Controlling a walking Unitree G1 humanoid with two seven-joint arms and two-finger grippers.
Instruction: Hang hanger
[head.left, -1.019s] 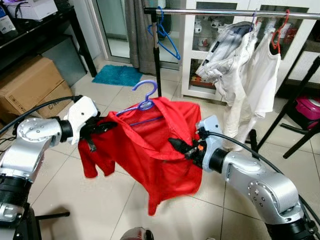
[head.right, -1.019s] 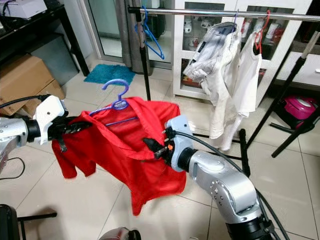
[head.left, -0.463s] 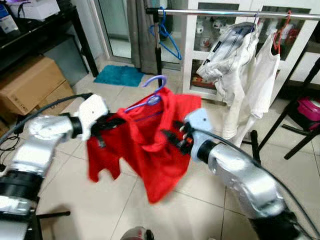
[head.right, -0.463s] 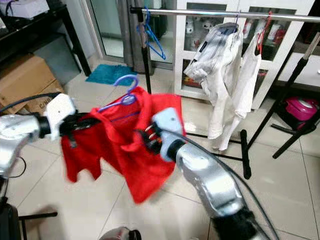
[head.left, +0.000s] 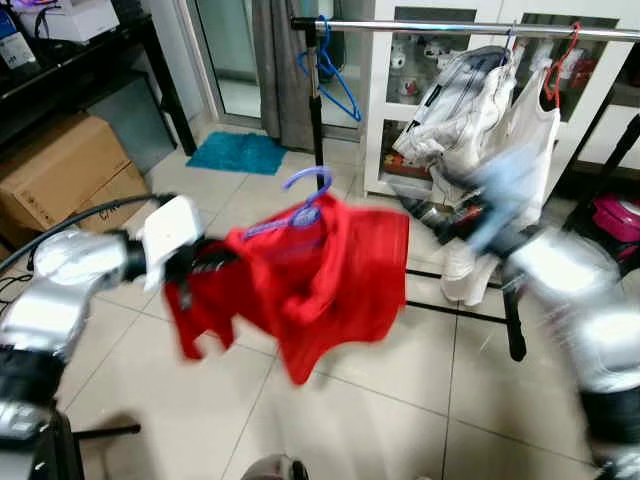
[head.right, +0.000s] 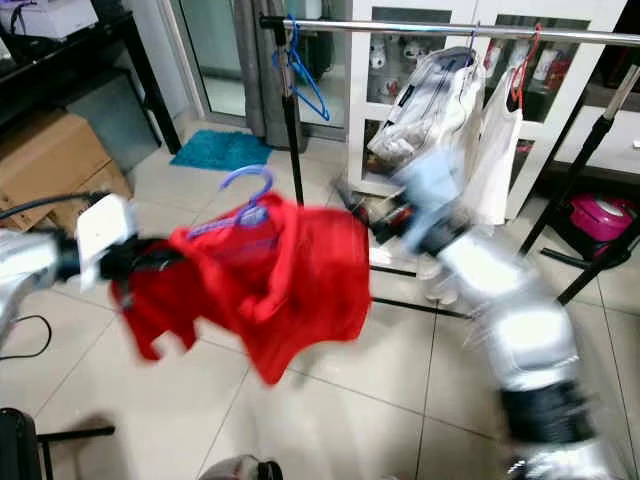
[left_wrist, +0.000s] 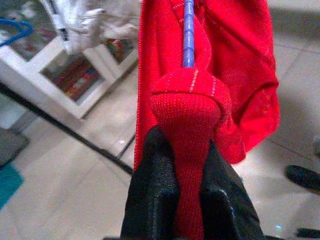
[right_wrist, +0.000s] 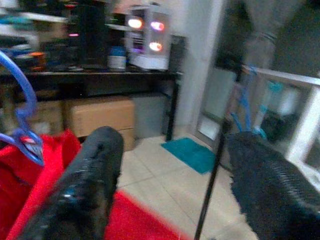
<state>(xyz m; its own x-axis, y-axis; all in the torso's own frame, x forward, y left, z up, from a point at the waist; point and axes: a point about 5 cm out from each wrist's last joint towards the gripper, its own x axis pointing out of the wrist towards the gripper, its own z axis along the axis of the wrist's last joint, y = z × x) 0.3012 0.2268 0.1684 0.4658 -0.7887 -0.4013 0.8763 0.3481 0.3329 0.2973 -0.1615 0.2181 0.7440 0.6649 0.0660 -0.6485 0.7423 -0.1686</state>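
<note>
Purple plastic hanger (head.left: 300, 205) carrying a red knit shirt (head.left: 320, 285) hangs in the air in front of the robot, below and in front of the chrome clothes rail (head.left: 470, 28). The left gripper (left_wrist: 190, 200) has its two black fingers clamped on a bunched fold of the red cloth at the hanger's end, with the purple bar running on past them. The right gripper (right_wrist: 172, 185) is blurred in the head views, up near the white garments (head.left: 490, 110) on the rail; its fingers stand wide apart with nothing between them. A blue hanger (head.left: 335, 75) hangs on the rail's left end.
</note>
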